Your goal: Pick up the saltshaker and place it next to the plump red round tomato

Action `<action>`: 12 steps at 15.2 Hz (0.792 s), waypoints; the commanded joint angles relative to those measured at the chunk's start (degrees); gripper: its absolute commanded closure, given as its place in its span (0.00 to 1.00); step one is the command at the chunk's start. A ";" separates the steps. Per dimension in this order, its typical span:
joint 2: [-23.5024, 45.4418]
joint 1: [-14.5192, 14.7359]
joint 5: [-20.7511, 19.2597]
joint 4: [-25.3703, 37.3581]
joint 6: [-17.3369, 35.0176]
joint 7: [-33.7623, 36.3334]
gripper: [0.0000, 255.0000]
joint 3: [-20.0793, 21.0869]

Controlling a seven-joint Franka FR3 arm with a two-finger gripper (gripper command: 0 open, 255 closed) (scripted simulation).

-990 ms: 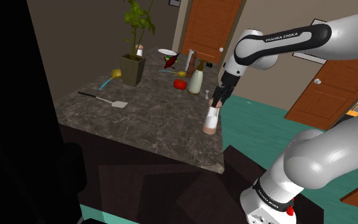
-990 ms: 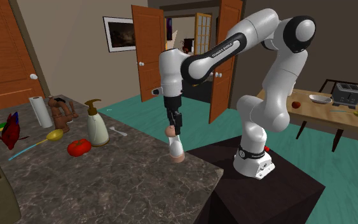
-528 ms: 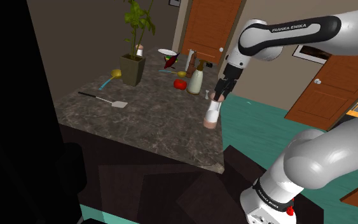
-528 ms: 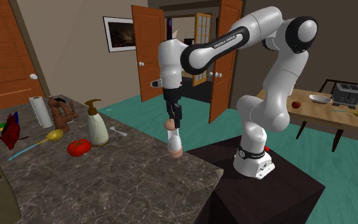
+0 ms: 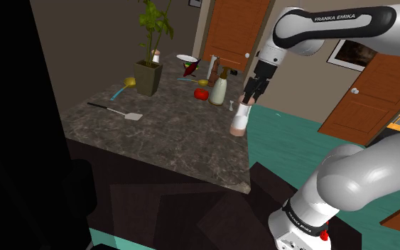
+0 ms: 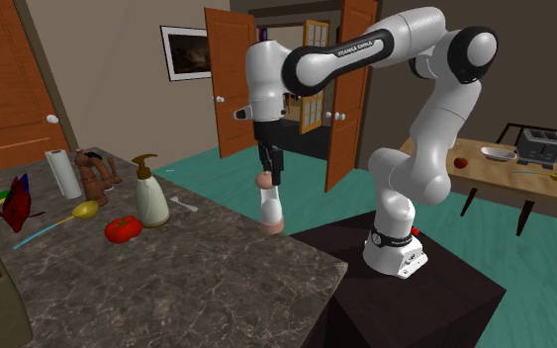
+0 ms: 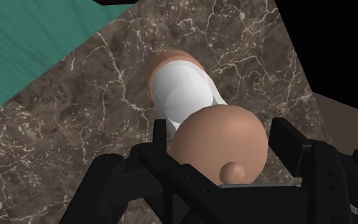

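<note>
The saltshaker [image 5: 239, 121] [image 6: 271, 208] [image 7: 190, 95] has a white body with a tan base and a tan knobbed cap. My black gripper [image 5: 250, 92] [image 6: 270, 170] [image 7: 219, 137] is shut on its top and holds it clear of the dark marble counter [image 5: 170, 135] [image 6: 187, 287], near the counter's edge. The red tomato [image 5: 201, 93] [image 6: 123, 228] lies further along the counter, beside a white pump bottle [image 5: 219, 90] [image 6: 150, 193]. In the wrist view the shaker hangs tilted between my fingers above the marble.
A potted plant [image 5: 150, 50], a spatula [image 5: 116, 111], a yellow spoon [image 5: 126, 84] [image 6: 80, 211], a paper towel roll [image 6: 64, 174], a red-and-blue object [image 6: 14, 204] and a plate [image 5: 187, 58] share the counter. A small white piece [image 5: 232, 105] [image 6: 183, 205] lies near the bottle. Teal floor [image 5: 290, 142] lies beyond the edge.
The gripper has risen with the saltshaker in it, lifting the shaker off the counter. Everything else on the counter stays put.
</note>
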 commanded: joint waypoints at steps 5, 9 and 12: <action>-0.23 0.16 0.14 4.49 -4.71 0.56 1.00 0.39; -0.24 0.28 0.25 7.55 -7.75 0.89 1.00 0.60; -0.11 0.38 0.35 9.96 -10.02 1.12 1.00 0.74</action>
